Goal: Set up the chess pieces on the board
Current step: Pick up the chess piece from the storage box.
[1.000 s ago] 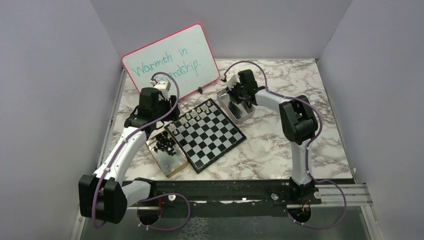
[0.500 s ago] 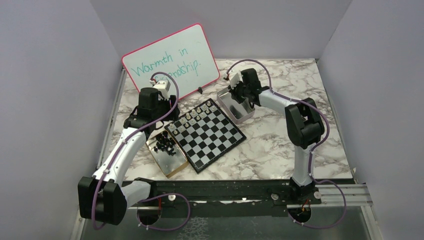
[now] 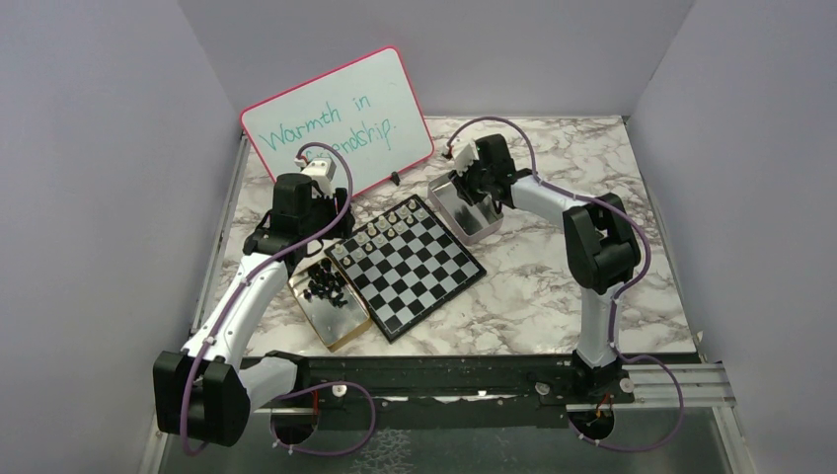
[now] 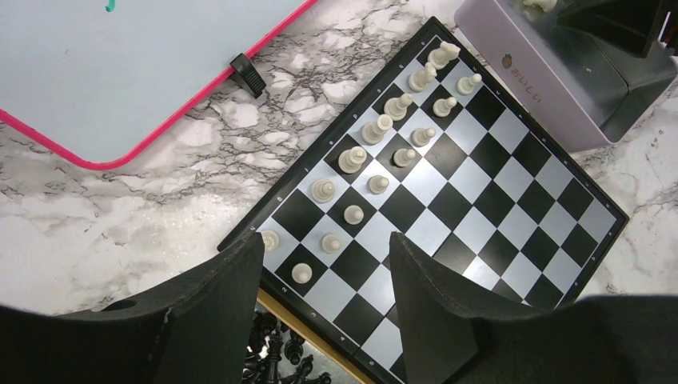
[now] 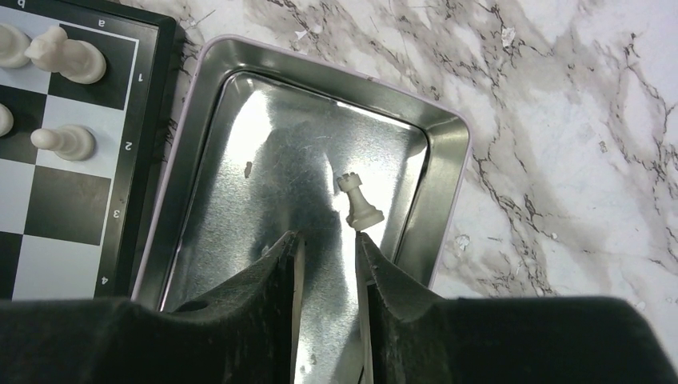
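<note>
Right wrist view: right gripper [image 5: 326, 240] was poised over the silver tin [image 5: 452, 144], jaws a narrow gap apart, nothing between them.
Silver tin contents: one cream-white rook [image 5: 359, 204] just beyond one fingertip, close to the tin's wall and apparently on its side; otherwise bare metal.
Left arm: left gripper [image 4: 326, 248] hung wide and empty above the near corner of the board [image 4: 512, 232].
Board state: white pieces [image 4: 377, 128] stood in two rows along the edge facing the whiteboard [image 4: 120, 72]; the outer row seemed one short.
Gold tray [image 3: 345, 321]: lay just beside the board, opposite the silver tin, and held a heap of black pieces [image 3: 324, 286]; none were on the board.
Step in hand: judged to be fetching the last white piece.
Next move: called for shifting the jaws sideways to straddle the rook, closing gently on so small a piece, then carrying it to the vacant square without toppling its neighbours.
</note>
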You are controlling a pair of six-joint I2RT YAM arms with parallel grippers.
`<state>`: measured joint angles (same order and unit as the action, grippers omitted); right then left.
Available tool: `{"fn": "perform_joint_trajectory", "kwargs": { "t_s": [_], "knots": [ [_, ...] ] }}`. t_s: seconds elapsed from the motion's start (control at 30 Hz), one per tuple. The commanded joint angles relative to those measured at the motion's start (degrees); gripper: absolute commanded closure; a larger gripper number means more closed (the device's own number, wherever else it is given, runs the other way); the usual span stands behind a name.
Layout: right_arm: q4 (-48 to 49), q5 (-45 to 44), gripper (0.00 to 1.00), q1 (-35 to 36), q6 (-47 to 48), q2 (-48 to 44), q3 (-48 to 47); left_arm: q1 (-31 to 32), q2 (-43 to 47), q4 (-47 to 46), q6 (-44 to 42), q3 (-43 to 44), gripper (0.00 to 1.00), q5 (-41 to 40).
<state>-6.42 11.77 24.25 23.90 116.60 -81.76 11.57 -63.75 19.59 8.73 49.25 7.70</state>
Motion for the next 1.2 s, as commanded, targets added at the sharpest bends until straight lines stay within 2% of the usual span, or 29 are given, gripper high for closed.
{"fn": "perform_joint_trajectory", "kwargs": {
  "t_s": [0.0,0.27,0.53,0.83,1.17],
  "knots": [
    [-3.07,1.24,0.65,-0.26,2.31,0.2,-3.18,-0.36,1.37,-1.29,-0.2,-0.45,0.39,0.49],
    [-7.1,2.8,0.57,-0.31,3.87,3.39,-6.67,-0.33,1.78,-1.23,-0.25,-0.65,0.39,0.58],
    [-8.03,4.67,0.57,-0.29,2.46,6.08,-8.88,-0.39,1.78,-1.23,-0.51,-0.56,0.39,0.73],
    [-6.31,7.02,0.59,-0.27,-2.15,7.16,-7.35,-0.41,1.93,-1.23,-0.55,-0.54,0.39,0.81],
    [-7.68,4.46,0.69,-0.27,-1.98,6.51,-5.76,-0.37,1.9,-1.23,-0.56,-0.56,0.39,0.69]
  ]
}}
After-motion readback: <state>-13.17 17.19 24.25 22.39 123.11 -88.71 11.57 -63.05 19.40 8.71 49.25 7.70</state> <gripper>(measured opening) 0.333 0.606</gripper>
